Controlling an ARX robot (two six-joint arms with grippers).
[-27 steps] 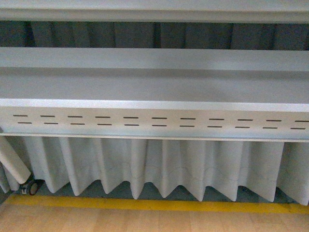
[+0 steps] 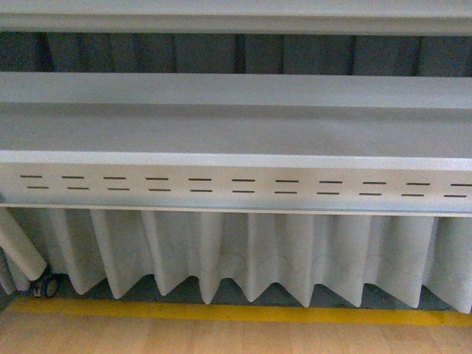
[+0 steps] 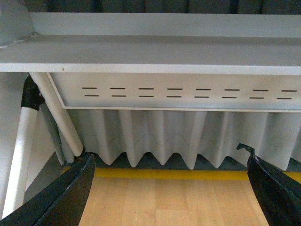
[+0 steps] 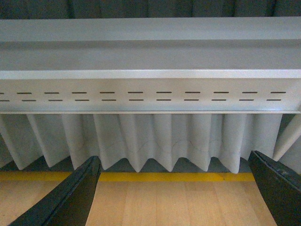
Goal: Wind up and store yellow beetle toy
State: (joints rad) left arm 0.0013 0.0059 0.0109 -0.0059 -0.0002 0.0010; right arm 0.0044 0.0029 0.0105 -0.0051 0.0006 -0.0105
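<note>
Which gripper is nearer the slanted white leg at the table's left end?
Probably left. The left gripper has the white leg showing close beside one finger; the right gripper faces the slotted panel further along, with that leg out of its view.

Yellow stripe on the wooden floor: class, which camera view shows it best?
The front view: the yellow stripe runs unbroken across the whole picture. Both wrist views show it too, but the left gripper and right gripper each hide parts of it.
</note>
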